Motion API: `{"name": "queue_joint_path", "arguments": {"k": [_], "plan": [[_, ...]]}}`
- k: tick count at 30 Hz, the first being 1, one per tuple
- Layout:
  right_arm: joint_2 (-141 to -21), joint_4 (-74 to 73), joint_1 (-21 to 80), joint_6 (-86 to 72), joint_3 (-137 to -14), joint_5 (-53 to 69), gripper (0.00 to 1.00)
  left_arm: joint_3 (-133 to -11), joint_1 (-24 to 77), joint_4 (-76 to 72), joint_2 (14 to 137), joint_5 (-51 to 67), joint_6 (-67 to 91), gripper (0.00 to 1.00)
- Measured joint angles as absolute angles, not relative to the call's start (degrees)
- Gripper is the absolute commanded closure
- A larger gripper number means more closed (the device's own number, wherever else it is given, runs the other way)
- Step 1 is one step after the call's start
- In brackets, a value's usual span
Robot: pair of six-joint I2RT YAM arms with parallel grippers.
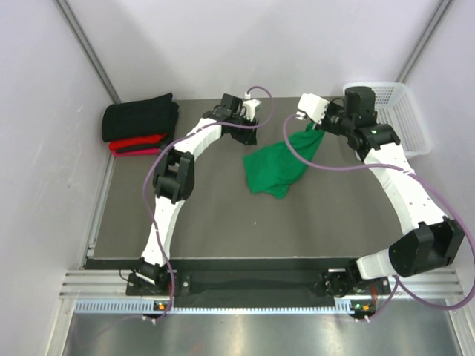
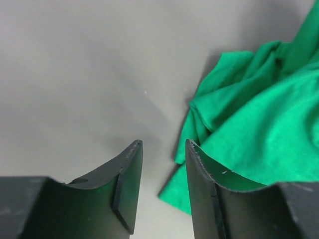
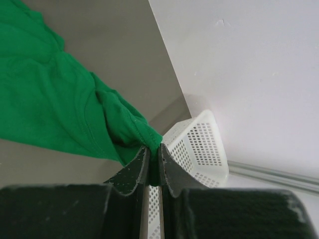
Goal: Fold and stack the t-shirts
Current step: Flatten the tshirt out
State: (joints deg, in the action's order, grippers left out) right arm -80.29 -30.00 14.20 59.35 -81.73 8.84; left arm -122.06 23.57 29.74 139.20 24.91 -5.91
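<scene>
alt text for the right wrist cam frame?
The right gripper is shut on a bunched edge of the green t-shirt, which trails away to the left over the grey table. A white mesh basket sits just behind the fingers, beside a white wall.

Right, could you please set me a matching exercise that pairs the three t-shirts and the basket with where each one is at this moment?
Things:
1. green t-shirt
2. black t-shirt
3. red t-shirt
4. white mesh basket

Places or states:
A. at the far right, by the wall
B. folded, on top of the pile at the far left
C. crumpled mid-table, one edge pinched in the right arm's fingers
D. folded, underneath another shirt at the far left

Pairs: 1-C, 2-B, 3-D, 4-A
</scene>
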Motion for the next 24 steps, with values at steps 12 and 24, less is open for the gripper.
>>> {"name": "queue_joint_path", "arguments": {"k": [12,24], "plan": [[-78.3,-32.64,14.2,59.35,-81.73,8.62,0.99,-122.48,25.47,29.39,143.02,27.99,-7.16,0.63],[-77.95,-33.04,14.2,58.89,-81.73,8.58,0.99,-121.36,26.3,30.02,143.02,30.63,-6.61,1.0]]}}
